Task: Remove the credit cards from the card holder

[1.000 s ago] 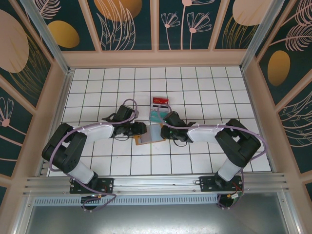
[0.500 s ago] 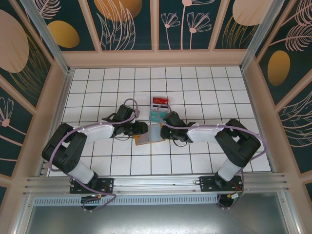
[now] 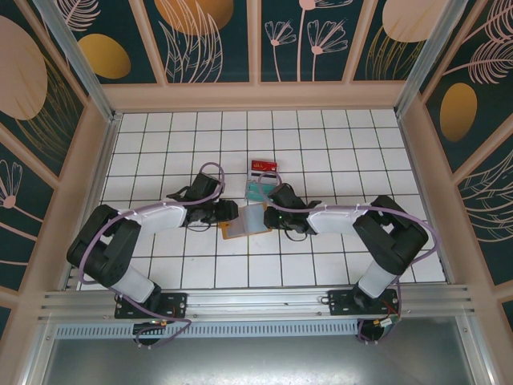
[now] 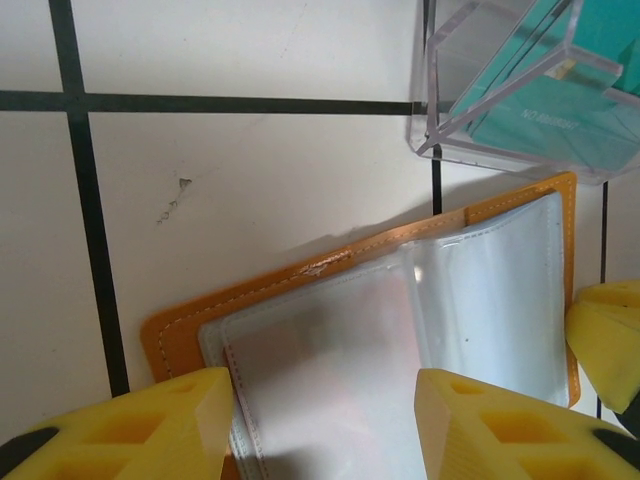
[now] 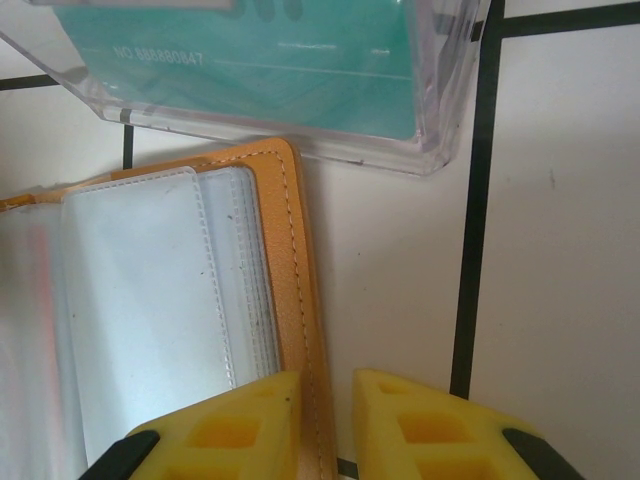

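Room: white tiled table (image 3: 337, 152) with dark grout lines, boxed in by pink-framed walls (image 3: 208, 40) with teal panels full of flowers and leaves.
Task thing: the card holder (image 3: 244, 222) lies opened flat mid-table, clear pockets up, orange border all round.
Left gripper (image 4: 318, 400): sits at the holder's left half, yellow fingers spread apart with the clear pockets showing between them. It isn't pinching anything, and I can't tell if the pads touch the plastic.
Right gripper (image 5: 325, 385): at the holder's right edge, fingers squeezed nearly together with the orange border caught between them.
Change from a second ago: honestly next to nothing. The holder, both cards and the right arm look the same; the left arm has just nudged a hair.
Around the holder: a clear case (image 4: 440, 90) with the teal card (image 5: 250, 60) inside lies just past its far edge, too close to say whether they touch. The red card (image 3: 263, 167) lies further out beyond that, well apart from the holder.
In the way: from above, both wrists crowd over the holder and cover its left and right sides.
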{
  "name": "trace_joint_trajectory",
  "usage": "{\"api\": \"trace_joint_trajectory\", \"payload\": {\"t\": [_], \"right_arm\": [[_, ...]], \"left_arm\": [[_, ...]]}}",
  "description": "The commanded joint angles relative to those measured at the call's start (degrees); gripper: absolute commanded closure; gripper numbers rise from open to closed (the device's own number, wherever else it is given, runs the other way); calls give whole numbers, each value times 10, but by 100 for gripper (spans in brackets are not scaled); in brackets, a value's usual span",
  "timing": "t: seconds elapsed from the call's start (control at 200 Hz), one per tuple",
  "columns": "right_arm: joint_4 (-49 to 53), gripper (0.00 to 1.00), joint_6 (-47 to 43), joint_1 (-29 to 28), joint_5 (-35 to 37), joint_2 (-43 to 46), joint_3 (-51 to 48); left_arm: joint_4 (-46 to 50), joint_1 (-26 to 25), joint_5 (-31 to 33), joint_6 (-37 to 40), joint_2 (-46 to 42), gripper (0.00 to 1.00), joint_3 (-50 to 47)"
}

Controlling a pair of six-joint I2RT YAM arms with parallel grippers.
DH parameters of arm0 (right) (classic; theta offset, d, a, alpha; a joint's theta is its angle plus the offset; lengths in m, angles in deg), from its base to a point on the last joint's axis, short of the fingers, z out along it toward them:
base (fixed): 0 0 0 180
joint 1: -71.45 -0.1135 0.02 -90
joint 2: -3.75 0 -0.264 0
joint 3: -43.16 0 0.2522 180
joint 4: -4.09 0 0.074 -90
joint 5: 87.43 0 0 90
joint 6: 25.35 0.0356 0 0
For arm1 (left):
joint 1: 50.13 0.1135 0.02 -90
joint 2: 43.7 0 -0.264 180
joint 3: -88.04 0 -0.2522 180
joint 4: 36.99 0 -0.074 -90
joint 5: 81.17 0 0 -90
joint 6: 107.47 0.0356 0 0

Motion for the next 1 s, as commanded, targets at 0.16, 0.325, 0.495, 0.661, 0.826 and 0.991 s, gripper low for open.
{"api": "trace_joint_trajectory", "payload": {"t": [0.16,0.325,0.495,0.661,0.826,0.991], "right_arm": [[1,78,9,-14,-21,-33,8],[2,78,9,-14,-22,-35,9],[2,78,9,-14,-21,-36,10],[1,78,8,-14,-22,-37,12],[-1,78,10,-14,-23,-39,10],[-1,78,11,-14,-23,-39,8]], "left_arm": [[7,1,-19,3,30,48,3],[-11,1,-44,6,37,44,3],[-25,1,-65,7,33,40,3],[-34,1,-76,7,28,37,1],[-45,1,-92,8,22,31,-1],[-42,1,-90,12,13,21,-2]]}}
